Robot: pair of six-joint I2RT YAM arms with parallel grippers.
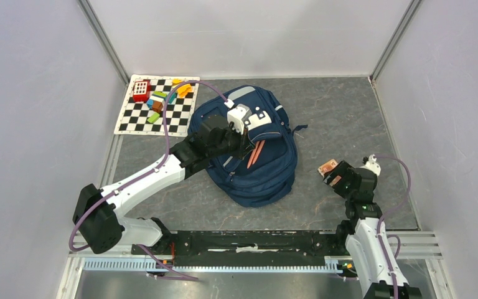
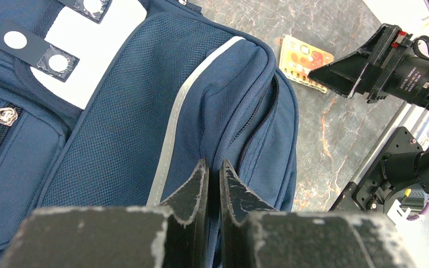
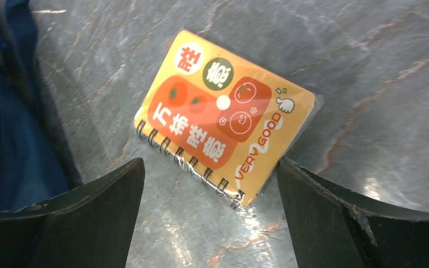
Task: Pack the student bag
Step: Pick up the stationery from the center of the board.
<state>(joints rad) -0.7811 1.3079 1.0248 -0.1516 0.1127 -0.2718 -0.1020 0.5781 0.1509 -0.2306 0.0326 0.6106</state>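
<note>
And here is the student bag (image 1: pixel 252 149), a large navy blue fabric backpack with grey stripes, lying flat in the middle of the grey marbled worktop (image 1: pixel 348 118). The left arm reaches across it from seven o'clock. The left claw (image 2: pixel 213 167) is narrow, with only a thin slit between its black fingers. Its tips are down at the bag's cloth, between the grey reflective stripe (image 2: pixel 173 123) and a dark zip seam (image 2: pixel 257 123). Whether any fabric is pinched between them cannot be told. At ten o'clock in the left wrist view sits the bag's white patch (image 2: pixel 89 84), with dark snap tabs on it. From above, two slim orange sticks (image 1: pixel 255 154) lie on the bag's front, just beside that claw.

Over at three o'clock from the bag, clear of it, a small orange spiral-bound notebook (image 3: pixel 223 117) lies flat on the worktop, its cover printed with red shapes and the words "VERY GOOD". The right claw (image 3: pixel 209 164) hangs right above it, jaws spread wide and holding nothing. One finger stands at seven o'clock of the notebook, clear of the wire binding. The other is at four o'clock, just beside the cover's corner.

Up at ten o'clock from the bag lies a black-and-white chequered mat (image 1: pixel 138 118). On it are a red block with white squares (image 1: pixel 140 90) and a scatter of small coloured blocks (image 1: pixel 159 99).
</note>
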